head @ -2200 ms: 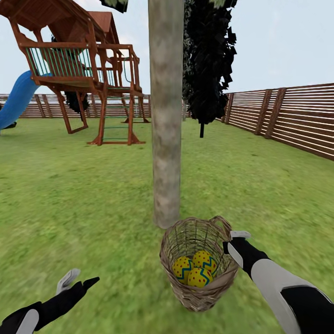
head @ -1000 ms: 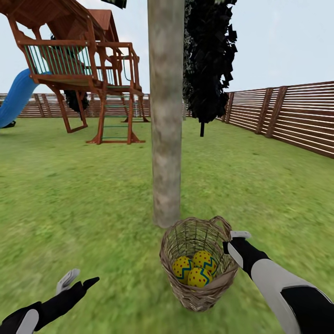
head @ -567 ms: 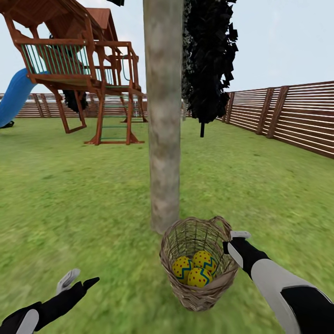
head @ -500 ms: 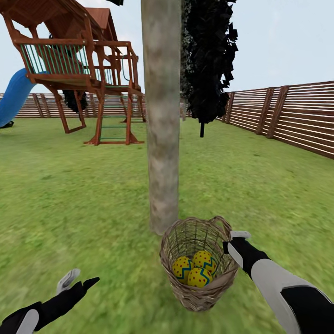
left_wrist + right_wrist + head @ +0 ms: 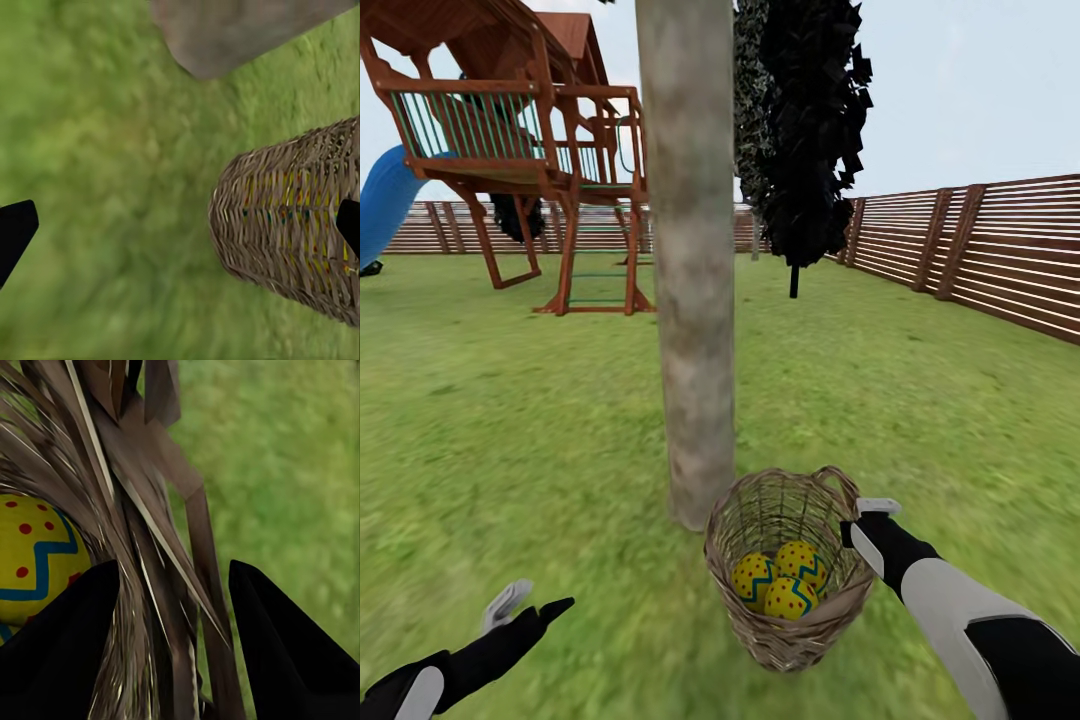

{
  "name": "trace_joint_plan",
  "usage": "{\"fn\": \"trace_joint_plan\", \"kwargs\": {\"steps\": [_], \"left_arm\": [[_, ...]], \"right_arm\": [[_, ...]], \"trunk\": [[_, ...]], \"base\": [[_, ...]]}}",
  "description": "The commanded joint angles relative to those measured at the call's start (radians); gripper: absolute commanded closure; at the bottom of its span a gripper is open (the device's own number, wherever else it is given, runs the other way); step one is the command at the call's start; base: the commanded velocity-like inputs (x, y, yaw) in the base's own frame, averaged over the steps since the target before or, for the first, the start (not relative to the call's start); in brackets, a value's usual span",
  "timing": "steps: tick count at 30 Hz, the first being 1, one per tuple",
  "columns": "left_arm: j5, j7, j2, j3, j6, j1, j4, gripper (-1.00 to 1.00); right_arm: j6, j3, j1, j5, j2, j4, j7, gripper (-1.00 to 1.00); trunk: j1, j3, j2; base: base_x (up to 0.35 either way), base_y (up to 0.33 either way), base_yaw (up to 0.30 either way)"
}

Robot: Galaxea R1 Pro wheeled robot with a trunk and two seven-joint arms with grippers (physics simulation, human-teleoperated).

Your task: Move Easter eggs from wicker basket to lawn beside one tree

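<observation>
The Easter eggs (image 5: 780, 583) sit three together at the bottom of the wicker basket (image 5: 788, 565), just to the left of the right gripper (image 5: 863, 527). Each is yellow with red dots and a blue-green zigzag band; no writing or label shows on them. In the right wrist view one egg (image 5: 34, 559) shows through the twigs, close against one black finger, and the basket's rim (image 5: 161, 562) stands between the two fingers (image 5: 289, 652), which are clamped on the woven wall beside the small loop handle (image 5: 838, 484). The basket is brown, round, open in its weave and narrower toward its base; from where I stand I cannot tell whether the base touches the lawn (image 5: 510, 420).

The left gripper (image 5: 528, 603) hangs low over the grass, well off to the left of the basket, its fingers spread with nothing between them. The left wrist view looks past those black fingers (image 5: 13, 232) at the basket's side (image 5: 289, 221), with egg colours glinting through the weave.

Just beyond the basket, a little to the left of the right fingers, rises the tree (image 5: 690, 260), its thick grey-brown trunk straight and mottled. Farther back stand a slim dark-leaved tree (image 5: 800, 130), a wooden playset (image 5: 530, 130) with a blue slide (image 5: 385, 205), and the slatted fence (image 5: 980, 255).
</observation>
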Motion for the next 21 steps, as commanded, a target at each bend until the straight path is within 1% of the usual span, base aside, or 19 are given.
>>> {"fn": "trace_joint_plan", "kwargs": {"steps": [1, 3, 12, 15, 21], "left_arm": [[0.003, -0.002, 0.0, 0.002, 0.008, -0.001, -0.001, -1.0], [0.003, -0.002, -0.001, 0.002, 0.008, -0.001, 0.0, -1.0], [0.009, -0.002, 0.0, 0.002, 0.011, -0.001, -0.008, -1.0], [0.009, 0.0, 0.0, 0.003, 0.011, -0.001, -0.026, -1.0], [0.008, 0.001, 0.0, 0.004, 0.011, -0.001, -0.028, -1.0]], "right_arm": [[0.005, 0.006, 0.0, -0.012, -0.001, -0.003, -0.005, 1.0], [0.005, 0.006, 0.0, -0.012, -0.001, -0.003, -0.005, 1.0], [0.005, 0.006, 0.0, -0.012, -0.001, -0.004, -0.005, 1.0], [0.005, 0.006, 0.0, -0.012, -0.001, -0.004, -0.005, 1.0], [0.005, 0.006, 0.0, -0.012, -0.001, -0.004, -0.005, 1.0]], "trunk": [[0.0, -0.001, 0.0], [0.0, -0.001, 0.0], [0.0, -0.001, 0.0], [0.012, -0.01, -0.021], [0.035, -0.029, -0.063]], "base": [[0.288, -0.048, 0.0], [0.132, -0.016, 0.0], [0.005, -0.001, 0.0], [0.0, 0.0, 0.0], [0.0, 0.0, 0.0]]}}
